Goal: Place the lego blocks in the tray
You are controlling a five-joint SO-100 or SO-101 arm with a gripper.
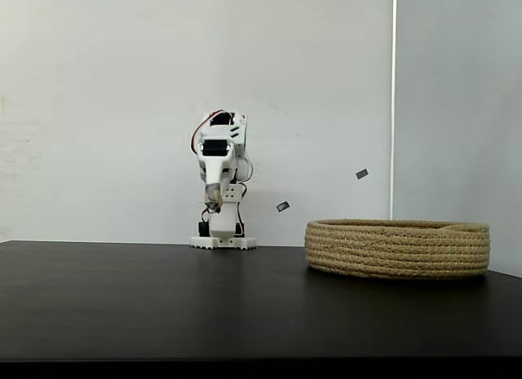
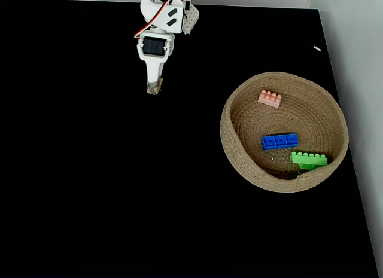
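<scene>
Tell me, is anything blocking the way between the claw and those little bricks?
Nothing visible does. The claw hangs over bare black table, and the stretch toward the basket holds no objects. The pink brick, blue brick and green brick already lie inside, behind its low rope wall.

Even, soft light in both fixed views, with sharp focus and no blur.

In the low side view the white wall [image 1: 98, 110] is bright and evenly lit, while the black surface [image 1: 163, 306] stays very dark with a weak sheen. In the view from above the surface shows almost no detail, and the tray [image 2: 239, 164] holds a soft shadow in its lower part. Straight edges show no visible distortion.
</scene>
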